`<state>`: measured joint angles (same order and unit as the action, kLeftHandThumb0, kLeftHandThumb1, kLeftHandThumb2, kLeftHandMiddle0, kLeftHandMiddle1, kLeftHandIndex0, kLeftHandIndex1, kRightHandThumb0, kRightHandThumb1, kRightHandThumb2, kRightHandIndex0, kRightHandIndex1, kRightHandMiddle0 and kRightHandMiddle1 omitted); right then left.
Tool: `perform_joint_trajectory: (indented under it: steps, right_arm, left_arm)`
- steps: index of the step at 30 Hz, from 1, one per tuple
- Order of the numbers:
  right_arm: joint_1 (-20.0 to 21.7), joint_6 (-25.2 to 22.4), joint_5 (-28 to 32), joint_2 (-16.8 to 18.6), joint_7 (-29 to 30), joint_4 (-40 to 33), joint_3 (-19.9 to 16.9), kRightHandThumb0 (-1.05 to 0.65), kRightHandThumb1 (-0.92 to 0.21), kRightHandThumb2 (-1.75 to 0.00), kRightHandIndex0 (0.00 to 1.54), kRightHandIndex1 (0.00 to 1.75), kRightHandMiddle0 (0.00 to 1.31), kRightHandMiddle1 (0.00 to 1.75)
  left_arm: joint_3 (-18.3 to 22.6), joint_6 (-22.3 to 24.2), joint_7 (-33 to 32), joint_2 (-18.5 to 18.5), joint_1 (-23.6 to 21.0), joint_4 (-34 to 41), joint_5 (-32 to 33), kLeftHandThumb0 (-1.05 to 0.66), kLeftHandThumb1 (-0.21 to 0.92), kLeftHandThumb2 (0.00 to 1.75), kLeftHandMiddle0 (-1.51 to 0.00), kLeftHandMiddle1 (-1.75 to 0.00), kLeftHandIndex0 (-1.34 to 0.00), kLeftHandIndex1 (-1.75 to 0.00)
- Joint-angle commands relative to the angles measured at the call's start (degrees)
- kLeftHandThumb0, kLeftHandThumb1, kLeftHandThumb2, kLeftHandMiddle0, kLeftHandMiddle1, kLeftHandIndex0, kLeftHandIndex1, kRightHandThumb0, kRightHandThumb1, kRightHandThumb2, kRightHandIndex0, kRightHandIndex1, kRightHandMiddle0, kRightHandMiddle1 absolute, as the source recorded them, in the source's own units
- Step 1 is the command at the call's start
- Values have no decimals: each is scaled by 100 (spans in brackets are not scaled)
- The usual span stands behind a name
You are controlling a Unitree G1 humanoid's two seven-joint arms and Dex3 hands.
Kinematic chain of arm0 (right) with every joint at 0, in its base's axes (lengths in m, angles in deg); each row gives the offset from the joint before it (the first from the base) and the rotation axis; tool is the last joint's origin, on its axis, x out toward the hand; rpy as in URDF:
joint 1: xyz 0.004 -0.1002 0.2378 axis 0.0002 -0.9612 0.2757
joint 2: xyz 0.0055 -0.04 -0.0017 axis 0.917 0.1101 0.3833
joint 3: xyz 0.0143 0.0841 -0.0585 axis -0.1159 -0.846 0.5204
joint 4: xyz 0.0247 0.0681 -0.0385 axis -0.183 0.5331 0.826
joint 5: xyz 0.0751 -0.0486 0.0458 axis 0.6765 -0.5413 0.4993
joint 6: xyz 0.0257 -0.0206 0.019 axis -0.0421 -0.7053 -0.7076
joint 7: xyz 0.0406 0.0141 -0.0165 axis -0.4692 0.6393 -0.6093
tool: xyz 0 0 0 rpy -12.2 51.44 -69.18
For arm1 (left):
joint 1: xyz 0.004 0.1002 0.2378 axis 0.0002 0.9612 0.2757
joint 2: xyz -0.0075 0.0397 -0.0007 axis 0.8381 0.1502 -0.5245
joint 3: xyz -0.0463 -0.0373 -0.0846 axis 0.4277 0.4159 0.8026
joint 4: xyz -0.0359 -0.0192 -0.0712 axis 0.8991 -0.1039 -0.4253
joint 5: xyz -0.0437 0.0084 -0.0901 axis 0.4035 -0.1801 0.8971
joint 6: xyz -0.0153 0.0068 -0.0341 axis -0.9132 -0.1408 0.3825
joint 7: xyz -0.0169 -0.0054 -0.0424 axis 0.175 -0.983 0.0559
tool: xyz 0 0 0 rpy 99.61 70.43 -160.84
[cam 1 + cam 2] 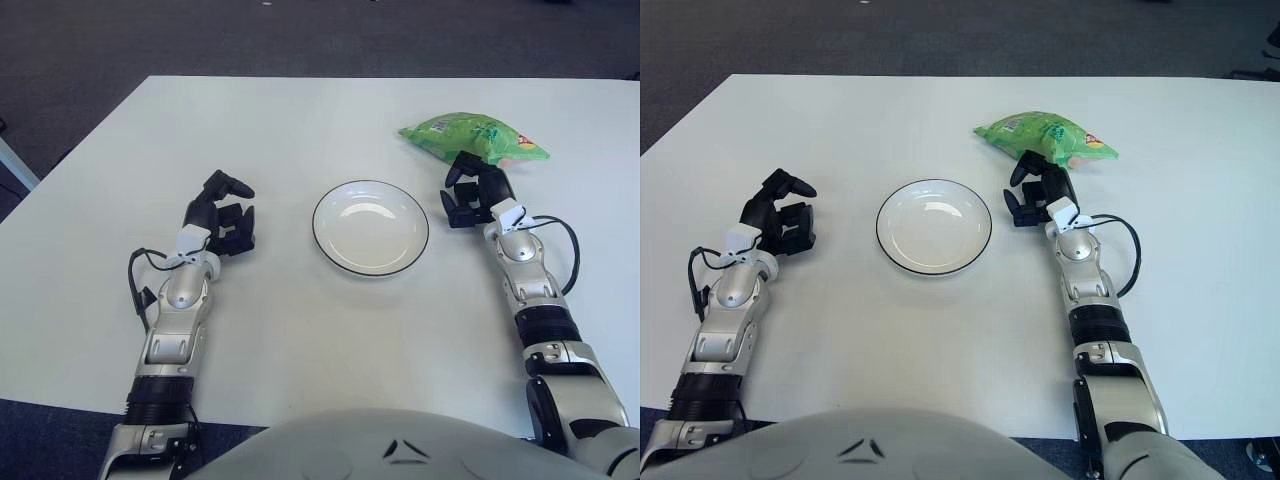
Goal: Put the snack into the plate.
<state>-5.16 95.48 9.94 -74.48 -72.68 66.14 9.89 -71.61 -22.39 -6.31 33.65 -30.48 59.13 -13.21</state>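
Right hand (476,196) sits just short of the green snack bag (474,137), fingers apart, nothing held yet, fingertips at the bag's near edge. Bag lies on the white table (300,110), right of and beyond the plate (370,227), which is bare. Step in hand looks like the reach. Suggest closing across the puffy middle, not the crimped end, so it doesn't slip or swing; lift clear of the rim, move left, release low over the plate centre. Left hand (224,217) idle left of the plate, fingers loosely curled, holding nothing. Print on the bag is too small to read; orange-red patch at its right end.
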Motion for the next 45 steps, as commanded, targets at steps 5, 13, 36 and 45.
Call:
perform_joint_trajectory:
  steps: [5,13,36,45]
  right_arm:
    - [-654,-232,11,165,-52,391,76,-49,-30,-134,135,175,63,175]
    - [-587,-141,8,130,-54,524,66,-49,-29,-134,135,175,63,175]
    - [-517,-1897,1653,426,-1068,-181,-477,-50,-27,-138,133,175,66,175]
    - [-707,-2727,2075,455,-1160,-1199,-556,-50,-26,-139,132,175,66,175]
  left_arm:
    - [-179,23,-38,-489,894,-692,-1,-42,53,105,-112,-175,-45,-175]
    - [-231,25,-100,-507,832,-764,-94,-42,53,105,-112,-175,-45,-175]
    - [-374,160,-379,-641,698,-778,-265,-42,51,107,-111,-175,-46,-175]
    - [-424,203,-455,-587,652,-807,-314,-42,50,108,-112,-175,-47,-175]
